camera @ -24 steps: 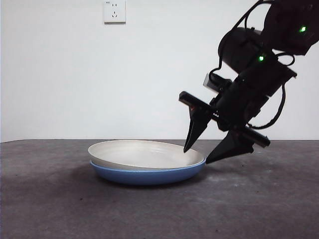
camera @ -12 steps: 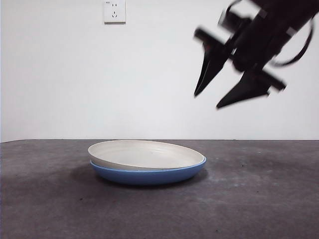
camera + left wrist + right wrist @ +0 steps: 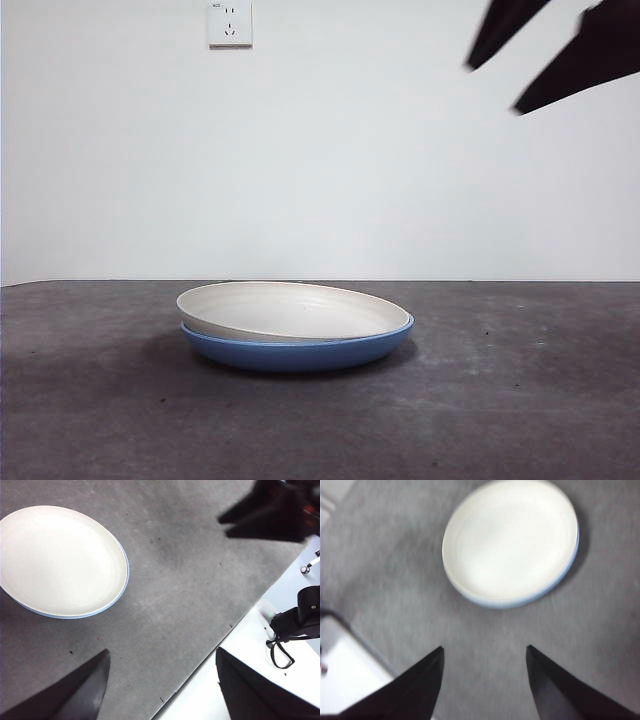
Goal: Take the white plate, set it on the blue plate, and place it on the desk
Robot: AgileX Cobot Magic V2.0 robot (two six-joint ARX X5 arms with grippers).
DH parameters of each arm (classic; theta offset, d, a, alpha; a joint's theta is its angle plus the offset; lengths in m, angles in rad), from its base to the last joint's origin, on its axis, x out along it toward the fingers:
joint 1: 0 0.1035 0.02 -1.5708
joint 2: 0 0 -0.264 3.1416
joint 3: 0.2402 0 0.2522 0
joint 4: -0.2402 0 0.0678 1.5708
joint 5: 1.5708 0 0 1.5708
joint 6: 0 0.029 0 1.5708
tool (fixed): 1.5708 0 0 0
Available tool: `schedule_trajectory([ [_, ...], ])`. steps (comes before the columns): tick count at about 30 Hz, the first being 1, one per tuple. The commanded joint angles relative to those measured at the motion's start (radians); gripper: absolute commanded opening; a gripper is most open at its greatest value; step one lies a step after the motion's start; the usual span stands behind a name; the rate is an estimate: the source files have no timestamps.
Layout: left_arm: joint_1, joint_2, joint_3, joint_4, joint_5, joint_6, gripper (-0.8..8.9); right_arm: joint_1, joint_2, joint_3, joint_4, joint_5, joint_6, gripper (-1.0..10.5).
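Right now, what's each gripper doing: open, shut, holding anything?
Left gripper: open, empty, above the desk.
Right gripper: open, empty, high above the desk, clear of the plates.

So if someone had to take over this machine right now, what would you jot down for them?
Right gripper: open, empty, high above the desk, well clear of the plates; it is the dark tip at the top corner of the front view.
Left gripper: open, empty, up off the desk to one side.
White plate: sits nested in the blue plate, slightly tilted, on the desk. Nothing touches either.
Done: white plate is stacked on the blue one.
Left: the final "put it on desk" step, if that means lifting the white plate back off; nothing toward it has begun.
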Motion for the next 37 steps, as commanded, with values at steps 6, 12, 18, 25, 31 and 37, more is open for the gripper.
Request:
schedule_trajectory([
  [6, -0.006, 0.005, 0.011, 0.013, 0.005, 0.012, 3.43, 0.006, -0.138, 0.019, -0.159, -0.024, -0.08, 2.6],
  [12, -0.006, 0.005, 0.011, 0.008, 0.005, 0.012, 3.43, 0.006, -0.168, 0.019, -0.16, -0.024, -0.08, 2.6],
  [18, -0.006, 0.005, 0.011, 0.007, 0.005, 0.012, 3.43, 0.006, -0.166, 0.019, -0.16, -0.024, -0.08, 2.6],
  [25, -0.006, 0.005, 0.011, 0.007, 0.005, 0.012, 1.37, 0.006, -0.166, 0.019, -0.16, -0.025, -0.084, 2.2],
  [31, -0.006, 0.005, 0.011, 0.008, 0.005, 0.012, 0.09, 0.006, -0.166, 0.019, -0.16, -0.024, -0.091, 0.1],
  [37, -0.006, 0.005, 0.011, 0.013, 0.005, 0.012, 0.1, 0.006, -0.166, 0.019, -0.15, -0.024, -0.09, 0.1],
])
